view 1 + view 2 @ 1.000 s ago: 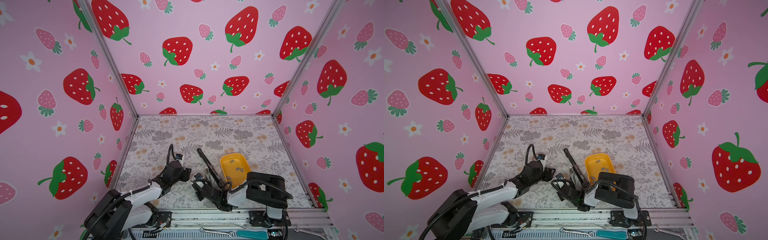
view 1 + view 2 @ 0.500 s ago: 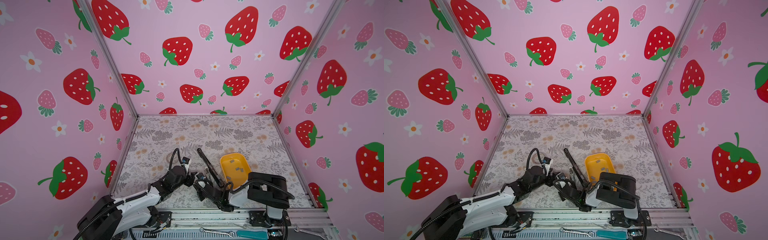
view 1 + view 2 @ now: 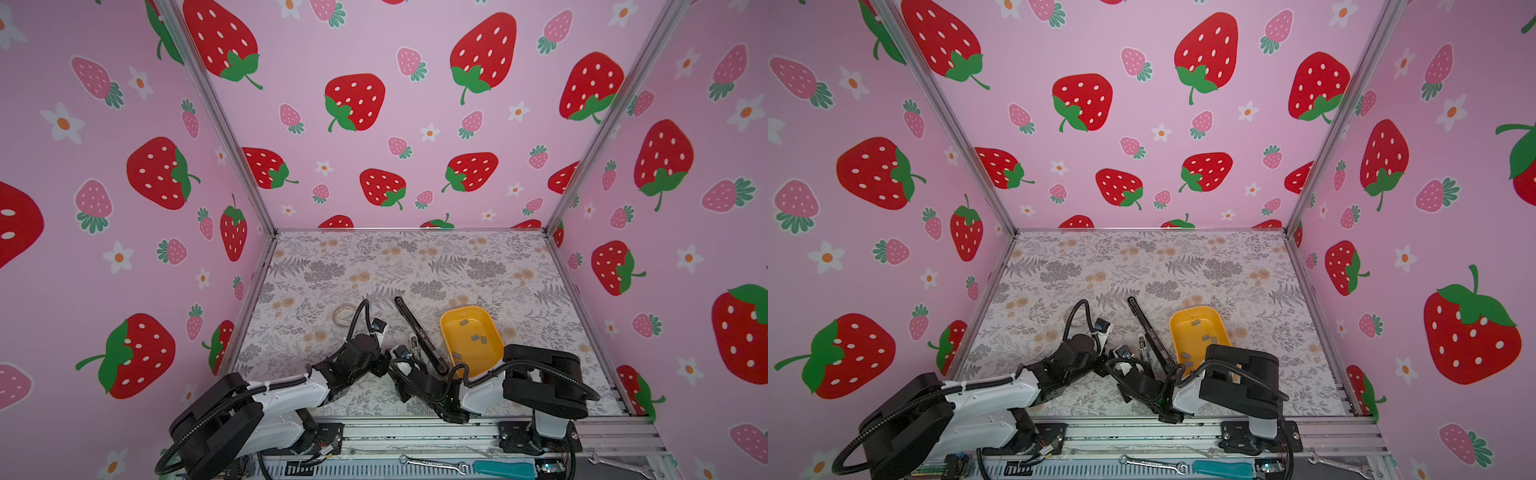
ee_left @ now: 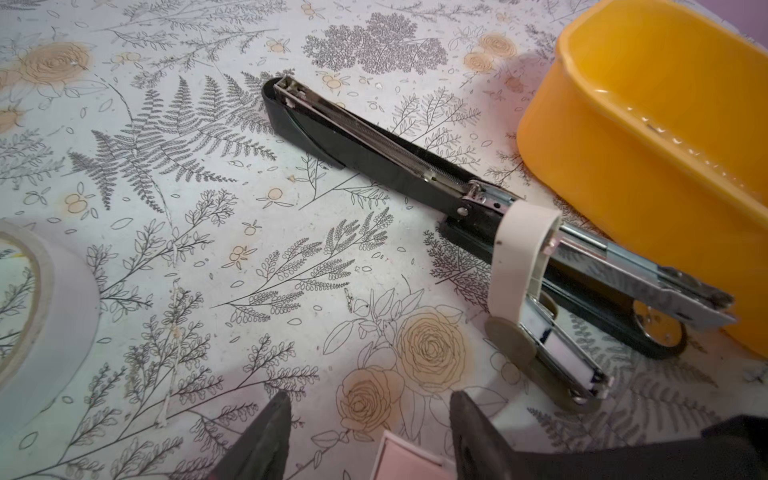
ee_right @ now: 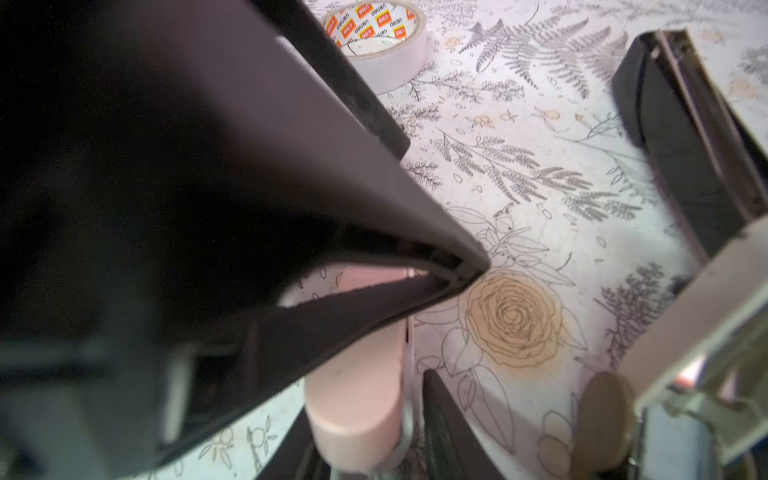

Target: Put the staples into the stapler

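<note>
A black stapler (image 4: 374,145) lies opened out flat beside a yellow tray (image 4: 623,124). Several staples (image 3: 475,338) lie as small grey strips in that tray (image 3: 461,309). A smaller white stapler (image 4: 519,257) lies opened against the black one, its metal channel (image 4: 561,361) bare. A pink stapler (image 5: 357,399) sits between the jaws of my right gripper (image 5: 365,399); whether they press on it I cannot tell. My left gripper (image 4: 370,407) hangs open just over the mat, tip to tip with the right one, with the pink stapler's end (image 4: 407,457) below it.
A roll of white tape (image 3: 345,316) lies left of the staplers, behind my left wrist. The pink walls close in three sides. A wrench (image 3: 432,463) and a teal-handled tool (image 3: 503,467) rest on the front rail.
My left arm has swung to the right and now meets the right gripper at the pink stapler. The right arm has stayed where it was.
</note>
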Controlling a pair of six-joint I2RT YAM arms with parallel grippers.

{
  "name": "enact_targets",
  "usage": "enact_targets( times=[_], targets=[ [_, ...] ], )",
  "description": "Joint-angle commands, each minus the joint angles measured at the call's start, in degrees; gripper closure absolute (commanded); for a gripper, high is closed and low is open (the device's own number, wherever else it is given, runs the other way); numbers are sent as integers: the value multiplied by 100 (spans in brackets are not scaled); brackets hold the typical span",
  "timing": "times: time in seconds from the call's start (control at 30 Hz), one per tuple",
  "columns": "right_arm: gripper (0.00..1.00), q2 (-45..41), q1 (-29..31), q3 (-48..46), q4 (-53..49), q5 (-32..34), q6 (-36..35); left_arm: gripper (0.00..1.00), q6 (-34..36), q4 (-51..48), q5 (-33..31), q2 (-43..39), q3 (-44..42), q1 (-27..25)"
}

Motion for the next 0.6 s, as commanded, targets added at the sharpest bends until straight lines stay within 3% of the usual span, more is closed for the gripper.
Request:
enact_targets(
  times=[0.0,0.2,0.4,0.57],
  targets=[
    [59,-342,-9,-71,-99,145,-79,37,146,95,-131,-35,119,-21],
    [55,-973,10,-272,-273,188,-151,37,197,144,-202,-14,121,-36],
    [67,-1384,24,-355,-341,198,-192,37,242,277,-217,105,122,-30],
    [74,-1175,23,-134,-342,56,-217,38,253,395,-309,95,54,-30]
  ],
)
